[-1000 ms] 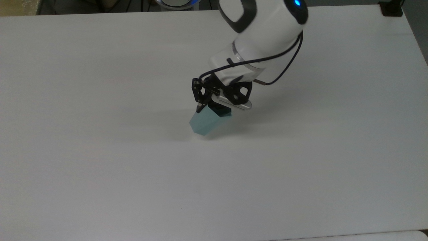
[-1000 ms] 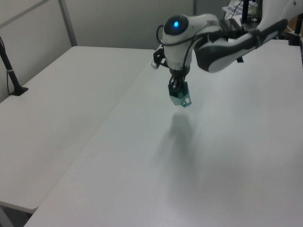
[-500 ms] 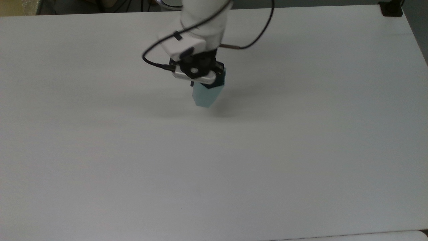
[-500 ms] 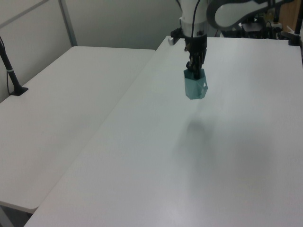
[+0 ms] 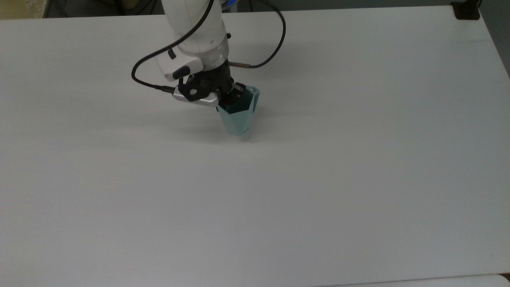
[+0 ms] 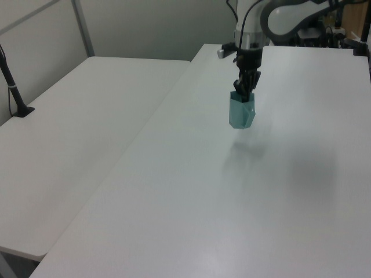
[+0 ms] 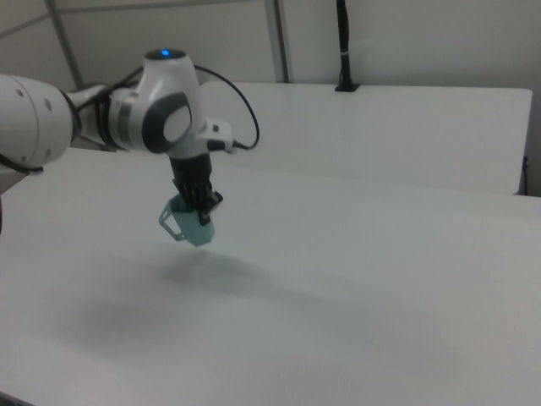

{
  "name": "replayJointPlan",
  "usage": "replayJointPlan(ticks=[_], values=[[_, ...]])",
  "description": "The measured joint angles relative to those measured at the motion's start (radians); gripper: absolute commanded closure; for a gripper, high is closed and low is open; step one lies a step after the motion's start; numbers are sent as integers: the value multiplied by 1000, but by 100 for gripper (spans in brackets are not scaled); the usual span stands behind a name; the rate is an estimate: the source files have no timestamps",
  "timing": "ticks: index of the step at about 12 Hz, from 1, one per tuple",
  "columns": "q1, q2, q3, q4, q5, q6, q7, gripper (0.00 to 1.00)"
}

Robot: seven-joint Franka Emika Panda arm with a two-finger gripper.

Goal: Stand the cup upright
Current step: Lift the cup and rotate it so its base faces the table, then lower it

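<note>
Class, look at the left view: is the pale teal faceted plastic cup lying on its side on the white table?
No: the pale teal faceted plastic cup hangs rim-up from the gripper.

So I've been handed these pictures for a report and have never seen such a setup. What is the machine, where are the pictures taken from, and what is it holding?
It is a white robot arm ending in a two-finger tool. Three cameras off the arm show the same moment: one looks down from above, two look across from the sides. The surface is a plain white table. The tool is shut on the rim of a small pale teal cup, mouth up. The cup's narrow base looks at or just above the table; contact is hard to judge. In the right view its small handle sticks out to the right view's left.
</note>
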Motion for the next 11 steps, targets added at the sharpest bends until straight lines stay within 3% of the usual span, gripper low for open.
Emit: replayJointPlan(ticks=[4, 5, 6, 7, 8, 11], values=[[-10, 33, 0, -68, 12, 61, 0, 100], [-11, 37, 0, -69, 12, 62, 0, 76], [-12, 38, 0, -69, 12, 62, 0, 42], [-12, 39, 0, -69, 13, 62, 0, 15], [-13, 39, 0, -69, 13, 62, 0, 0], [-13, 39, 0, -70, 13, 62, 0, 0]])
